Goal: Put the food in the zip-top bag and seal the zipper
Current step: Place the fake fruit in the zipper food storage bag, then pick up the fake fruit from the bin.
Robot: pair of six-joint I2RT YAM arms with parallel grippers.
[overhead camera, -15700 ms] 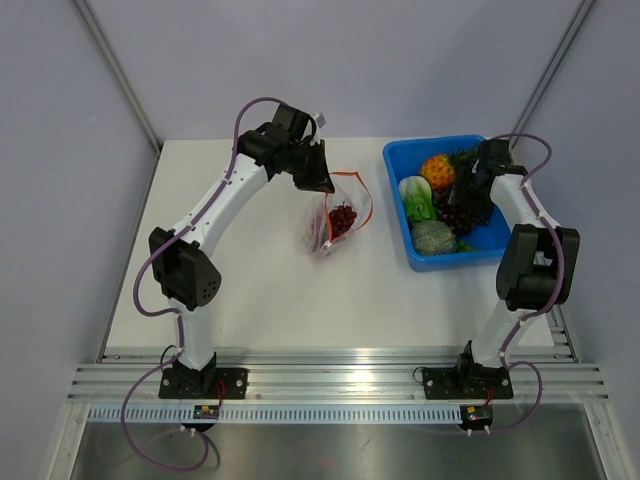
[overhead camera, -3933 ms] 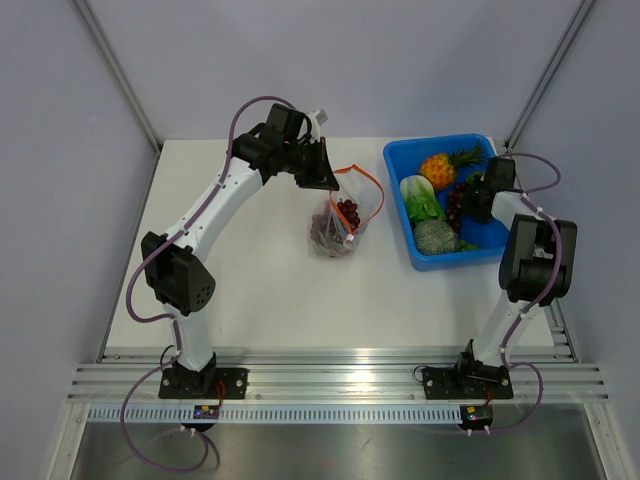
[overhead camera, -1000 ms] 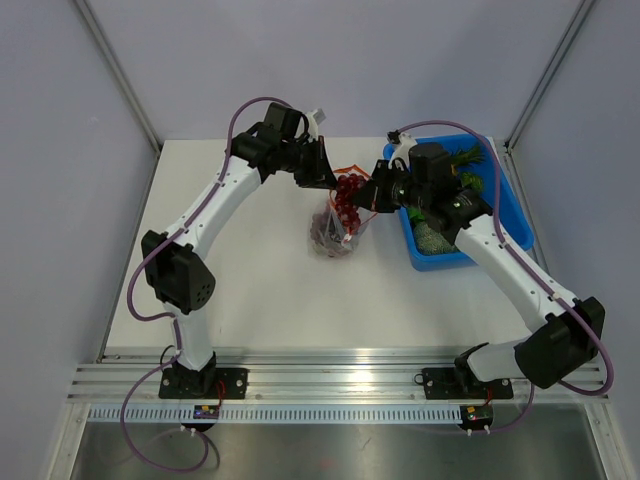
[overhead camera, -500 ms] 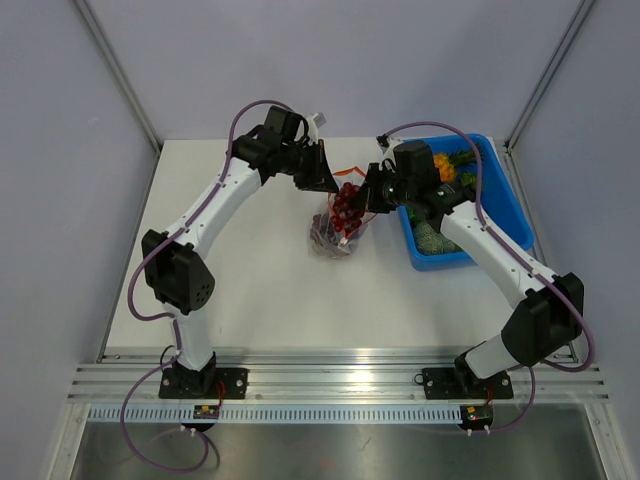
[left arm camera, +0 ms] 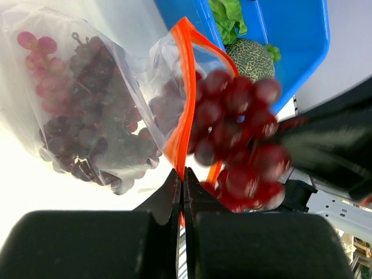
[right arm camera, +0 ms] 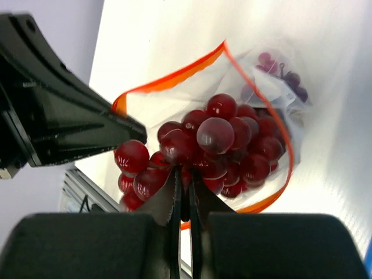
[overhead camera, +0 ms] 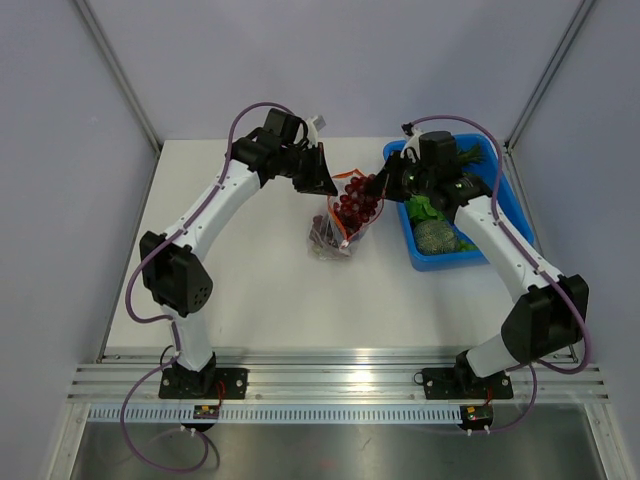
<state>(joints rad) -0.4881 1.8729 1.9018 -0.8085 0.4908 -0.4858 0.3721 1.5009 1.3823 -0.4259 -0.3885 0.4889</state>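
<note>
The clear zip-top bag [overhead camera: 335,232] hangs at the table's middle with dark purple grapes [left arm camera: 87,116] inside. My left gripper [left arm camera: 183,172] is shut on the orange zipper [left arm camera: 181,93] and holds the mouth open; from above it [overhead camera: 325,185] sits at the bag's upper left rim. My right gripper [right arm camera: 183,174] is shut on a bunch of red grapes [right arm camera: 215,145] by its stem. The bunch [overhead camera: 357,203] hangs right at the bag's open mouth, ringed by the zipper [right arm camera: 168,81]. How deep it sits in the bag I cannot tell.
A blue bin [overhead camera: 503,200] stands at the right rear, under my right forearm. It holds a green lettuce [overhead camera: 425,208] and a netted melon [overhead camera: 435,236]. The left gripper's black fingers [right arm camera: 75,133] lie close beside the red grapes.
My right gripper has shifted slightly right with the red grapes at the bag's mouth, its wrist swinging back over the bin. The left arm and bag have stayed put.
</note>
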